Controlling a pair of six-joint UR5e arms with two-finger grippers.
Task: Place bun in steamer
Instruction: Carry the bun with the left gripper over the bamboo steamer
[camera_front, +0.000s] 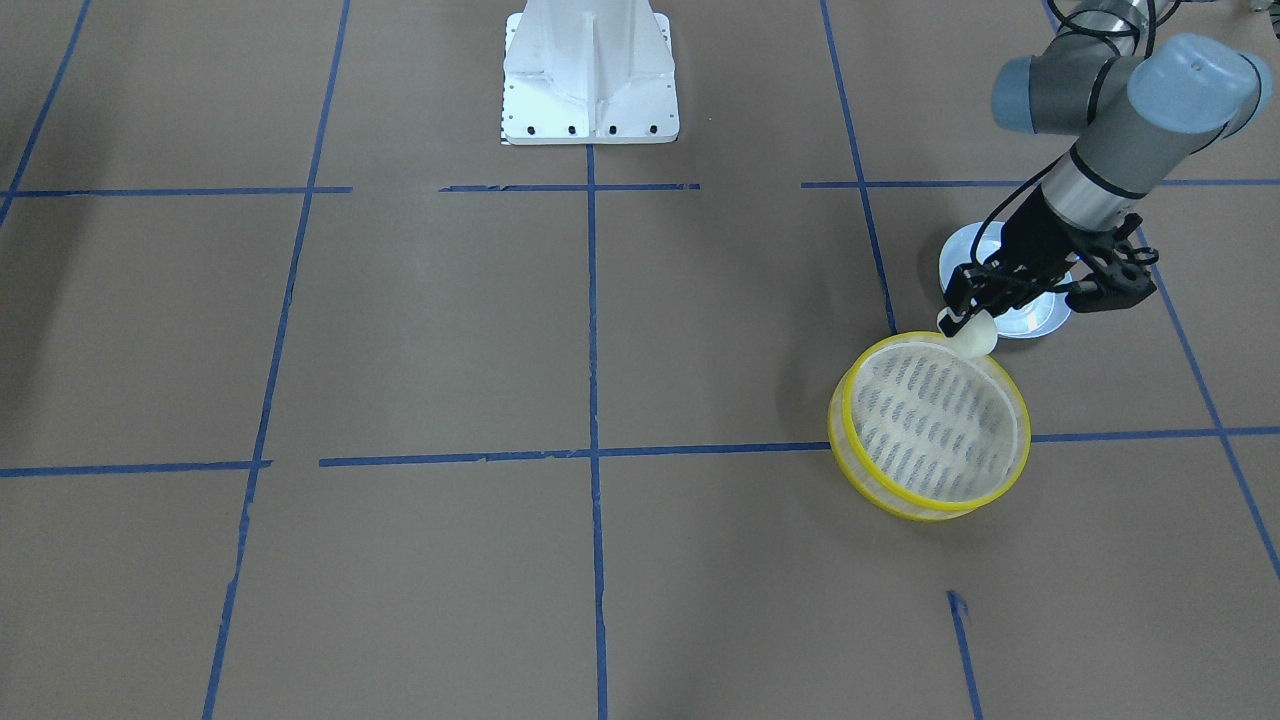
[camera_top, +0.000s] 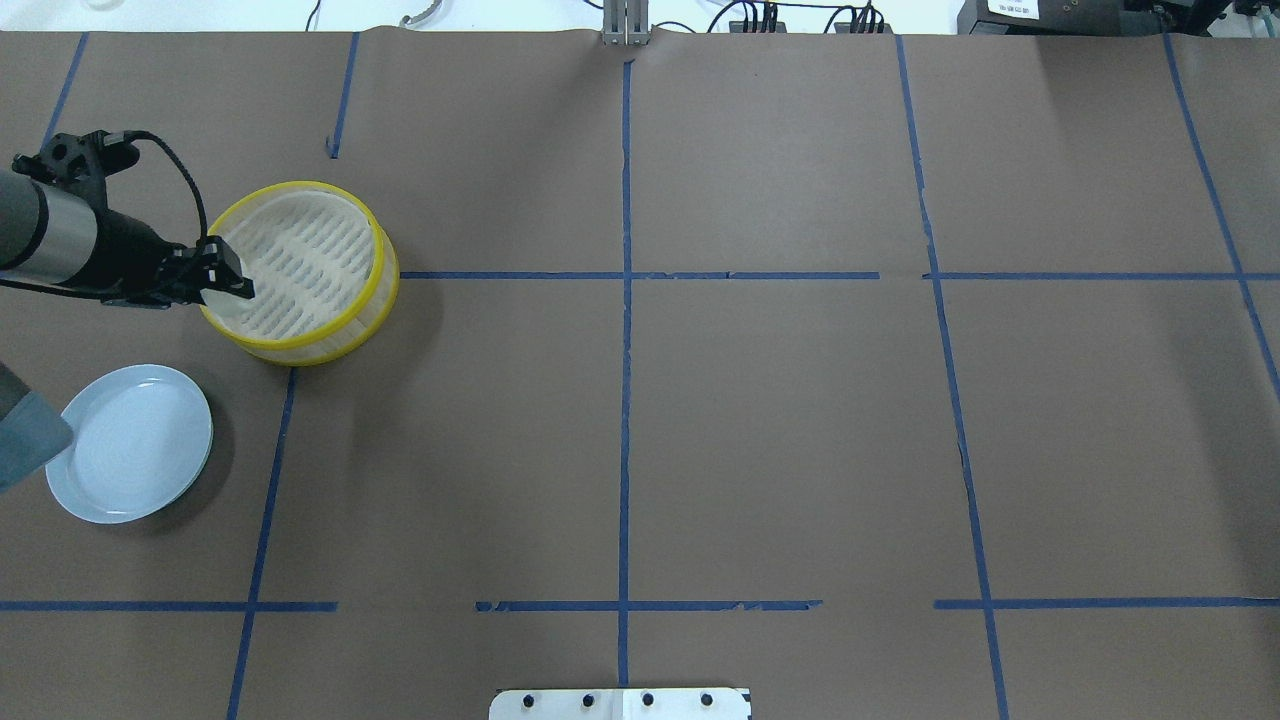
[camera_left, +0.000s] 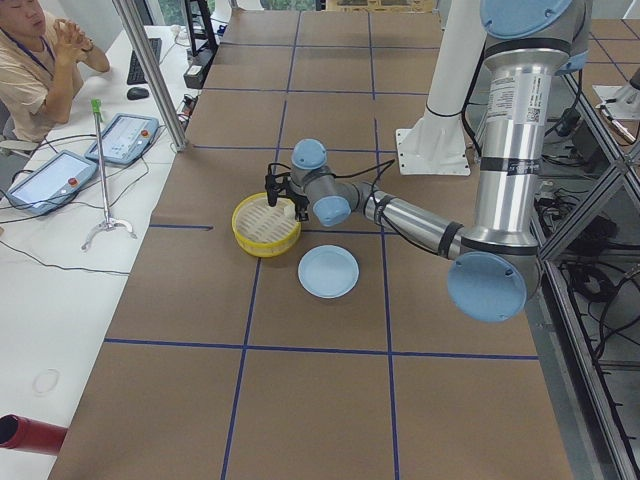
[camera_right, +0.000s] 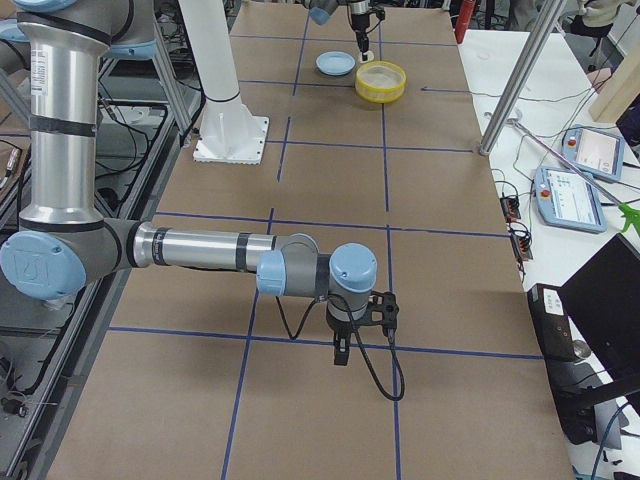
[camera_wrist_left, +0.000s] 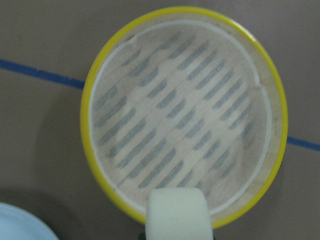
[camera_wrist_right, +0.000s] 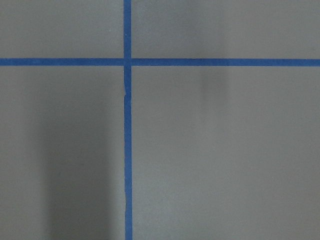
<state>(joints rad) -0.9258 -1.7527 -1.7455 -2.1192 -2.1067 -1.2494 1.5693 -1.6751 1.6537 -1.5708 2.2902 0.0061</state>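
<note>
While the left gripper (camera_front: 965, 322) is clenched on the bun (camera_front: 975, 338), I read this as the carry step, close to its end. The bun hangs at the steamer's (camera_front: 843, 405) rim, on the side facing the plate (camera_front: 1040, 322), and is not yet over the middle of the slotted floor. From the left wrist view the bun covers a stretch of the yellow rim, and the floor beyond it lies bare. The plate sits just beside the steamer with nothing on it. I can't judge how high the bun rides above the rim.

My next move, as I see it, is to push on across the rim toward the steamer's centre, then lower and let go. Releasing here would likely land the bun on the rim, and it could tip out toward the plate.

The right gripper (camera_right: 343, 352) hangs well apart from the steamer, over bare table and tape. It shows only in a side view, and its jaws are parted.
</note>
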